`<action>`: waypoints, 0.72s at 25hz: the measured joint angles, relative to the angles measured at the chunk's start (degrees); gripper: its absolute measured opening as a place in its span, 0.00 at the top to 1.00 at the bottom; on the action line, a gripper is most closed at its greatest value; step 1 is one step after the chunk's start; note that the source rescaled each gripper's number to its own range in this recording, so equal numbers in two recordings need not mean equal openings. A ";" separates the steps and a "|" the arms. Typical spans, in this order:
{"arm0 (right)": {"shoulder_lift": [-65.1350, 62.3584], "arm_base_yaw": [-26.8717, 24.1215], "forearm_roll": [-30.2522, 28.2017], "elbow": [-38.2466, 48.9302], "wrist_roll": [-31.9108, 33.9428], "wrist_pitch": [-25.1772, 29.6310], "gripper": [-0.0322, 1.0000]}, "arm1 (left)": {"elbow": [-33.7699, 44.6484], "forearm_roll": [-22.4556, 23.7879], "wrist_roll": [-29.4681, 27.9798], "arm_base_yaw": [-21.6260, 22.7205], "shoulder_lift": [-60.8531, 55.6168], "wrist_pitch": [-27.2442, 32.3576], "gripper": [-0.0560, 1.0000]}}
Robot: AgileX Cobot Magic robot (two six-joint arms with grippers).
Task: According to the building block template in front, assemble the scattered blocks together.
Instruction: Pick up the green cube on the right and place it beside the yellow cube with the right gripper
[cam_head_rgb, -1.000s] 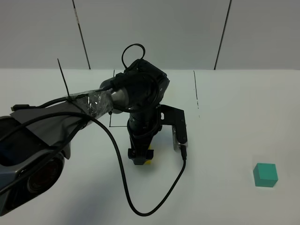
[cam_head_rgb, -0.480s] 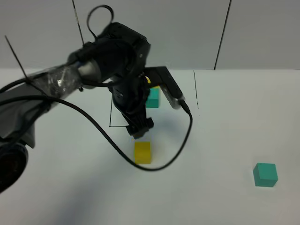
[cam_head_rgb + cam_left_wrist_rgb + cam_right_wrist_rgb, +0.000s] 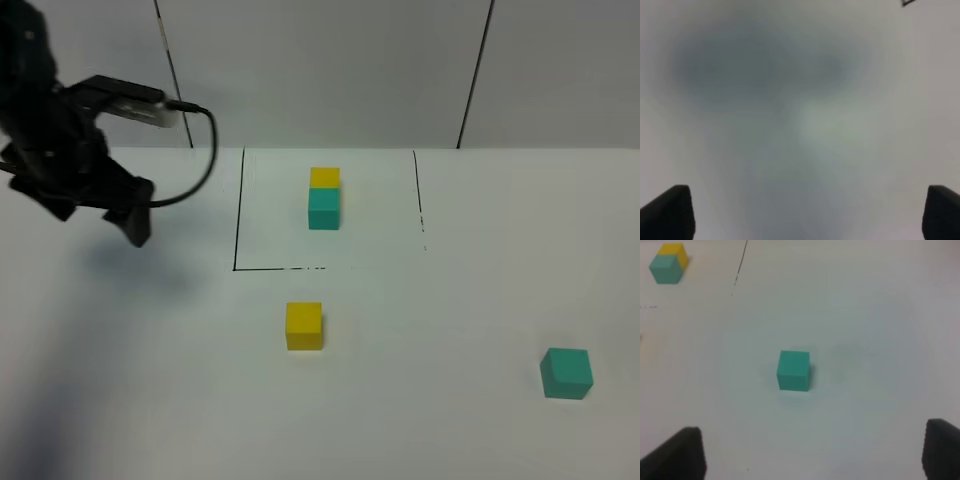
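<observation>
The template, a yellow cube joined to a teal cube (image 3: 324, 198), sits inside a thin black drawn outline (image 3: 236, 215) at the back middle; it also shows in the right wrist view (image 3: 669, 264). The loose yellow cube (image 3: 304, 326) lies just in front of the outline. The loose teal cube (image 3: 567, 373) lies far right, alone. My left gripper (image 3: 130, 215) hangs over bare table at the far left; in its wrist view it (image 3: 805, 215) is open and empty. My right gripper (image 3: 807, 455) is open and empty, with the teal cube (image 3: 793, 370) ahead of it and apart from it.
The white table (image 3: 450, 300) meets a pale panelled wall (image 3: 330, 70) at the back. The left arm's black cable (image 3: 205, 150) loops beside it. A stretch of the outline's black line shows in the right wrist view (image 3: 740, 265).
My left arm has let go of the yellow cube in front of the outline and swung up and away to the far left. The template has come into view. The teal cube has not moved.
</observation>
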 joint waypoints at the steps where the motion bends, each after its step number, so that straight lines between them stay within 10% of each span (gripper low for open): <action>1: 0.00 0.00 0.00 0.00 0.00 0.00 0.25 | 2.70 -0.62 -0.06 2.20 -2.60 -0.31 0.05; 18: 0.00 0.00 0.00 0.00 0.00 -0.05 0.25 | 47.60 -3.72 -3.50 8.72 -60.61 -16.41 0.13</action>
